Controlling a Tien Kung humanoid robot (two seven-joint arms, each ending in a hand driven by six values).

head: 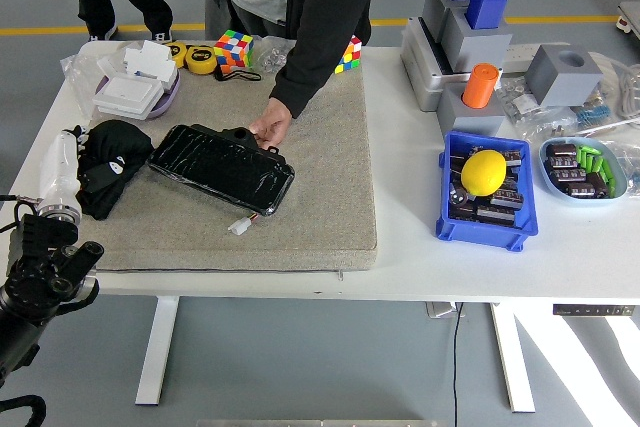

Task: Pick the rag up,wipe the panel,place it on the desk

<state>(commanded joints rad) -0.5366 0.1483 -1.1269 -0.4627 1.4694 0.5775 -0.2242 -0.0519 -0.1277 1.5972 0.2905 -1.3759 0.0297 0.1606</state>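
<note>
The black rag (112, 175) lies bunched at the left edge of the grey mat (320, 147). My left hand (62, 169), white with a black arm behind it, comes in from the lower left and has its fingers half open at the rag's left side. The glossy black panel (222, 167) lies slantwise on the mat just right of the rag, apart from my hand. A person at the far side rests one hand (268, 128) on the panel's far edge. My right arm is out of view.
A white box on a purple tray (130, 95), tape measures (200, 57) and colour cubes (234, 49) stand at the back left. A small white connector (238, 226) lies in front of the panel. Grey fixtures (470, 32), a blue bin (485, 187) and a parts bowl (583, 167) fill the right.
</note>
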